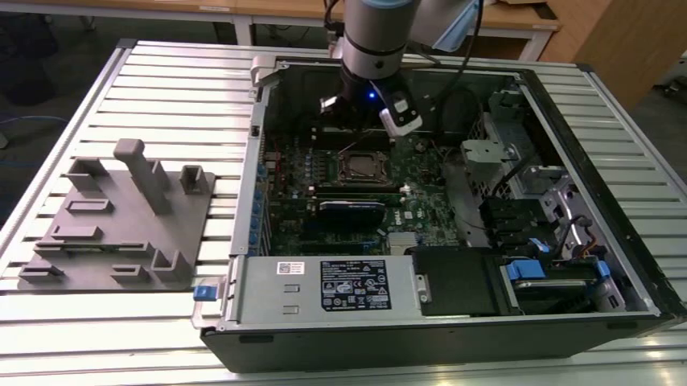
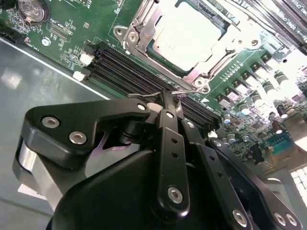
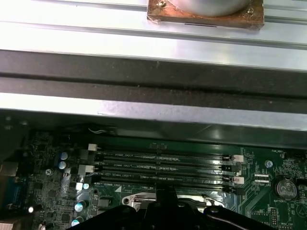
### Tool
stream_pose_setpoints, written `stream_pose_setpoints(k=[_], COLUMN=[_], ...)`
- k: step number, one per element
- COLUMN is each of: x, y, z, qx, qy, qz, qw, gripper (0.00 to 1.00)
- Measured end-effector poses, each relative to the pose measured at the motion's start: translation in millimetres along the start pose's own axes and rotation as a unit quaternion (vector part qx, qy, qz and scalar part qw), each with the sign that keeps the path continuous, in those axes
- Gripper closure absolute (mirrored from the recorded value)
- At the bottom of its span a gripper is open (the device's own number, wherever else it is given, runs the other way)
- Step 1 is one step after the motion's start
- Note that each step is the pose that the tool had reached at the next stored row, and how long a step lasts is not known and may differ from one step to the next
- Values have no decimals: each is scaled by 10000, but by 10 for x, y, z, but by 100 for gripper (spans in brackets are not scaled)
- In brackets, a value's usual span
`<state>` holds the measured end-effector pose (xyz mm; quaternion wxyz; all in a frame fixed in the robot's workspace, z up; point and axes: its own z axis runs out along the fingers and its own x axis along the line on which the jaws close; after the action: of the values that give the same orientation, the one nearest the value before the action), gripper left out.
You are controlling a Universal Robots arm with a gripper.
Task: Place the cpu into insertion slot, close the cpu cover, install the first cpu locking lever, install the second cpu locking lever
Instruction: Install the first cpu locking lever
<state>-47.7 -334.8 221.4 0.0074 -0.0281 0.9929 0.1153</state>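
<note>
The cpu point(image 2: 189, 29) lies in the insertion slot point(image 1: 359, 166) on the green board, its silver top showing through the cut-out of the cpu cover point(image 2: 136, 26), which is down flat over it. A thin wire locking lever point(image 2: 144, 94) stands raised at an angle from the socket's corner, reaching out over the black memory slots point(image 2: 129, 72). My gripper point(image 2: 166, 98) is shut, its tips right at this lever's end; I cannot tell whether the wire is pinched between them. In the exterior view the gripper point(image 1: 362, 143) hangs just behind the socket, inside the open computer case point(image 1: 601, 193).
Memory slots point(image 3: 163, 167) lie between the socket and the case wall. A copper-based metal part point(image 3: 206, 12) rests on the ribbed table outside the case. A grey fixture plate point(image 1: 118, 217) stands at the exterior view's left. Drive bays and cables point(image 1: 536, 241) fill the case's right side.
</note>
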Motion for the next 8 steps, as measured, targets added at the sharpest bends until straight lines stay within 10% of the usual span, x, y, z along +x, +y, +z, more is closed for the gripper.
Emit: stream_pose_setpoints(k=[8], x=[-97], y=[-5], z=[27], qx=[4], qy=[0], qz=[0], qw=[10000], gripper=[90])
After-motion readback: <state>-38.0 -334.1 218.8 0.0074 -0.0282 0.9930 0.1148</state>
